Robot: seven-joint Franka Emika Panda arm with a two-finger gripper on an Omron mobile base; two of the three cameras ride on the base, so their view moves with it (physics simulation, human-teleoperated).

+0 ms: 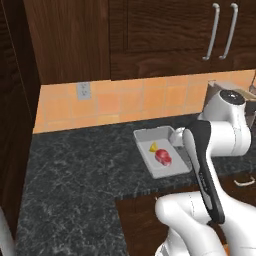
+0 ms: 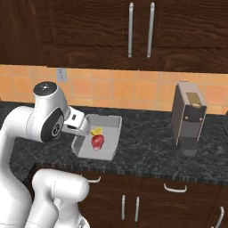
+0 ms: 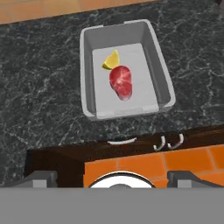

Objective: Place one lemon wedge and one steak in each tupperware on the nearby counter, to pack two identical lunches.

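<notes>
Grey tupperware (image 3: 162, 74) on the counter (image 1: 75, 165) already holds a lemon wedge (image 3: 111, 60) touching a steak (image 3: 121, 82), so one lunch looks packed; the gripper (image 3: 112, 177) hangs empty, fingers apart, the second lunch seemingly left

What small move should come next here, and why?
Probably pull back and turn toward the second lunch: this tupperware on the counter already holds a lemon wedge touching a steak, and the open pincer carries nothing.

Dark wood wall cabinets (image 2: 133, 26), orange tiled backsplash (image 2: 133, 91), wall outlet (image 1: 83, 90).
</notes>
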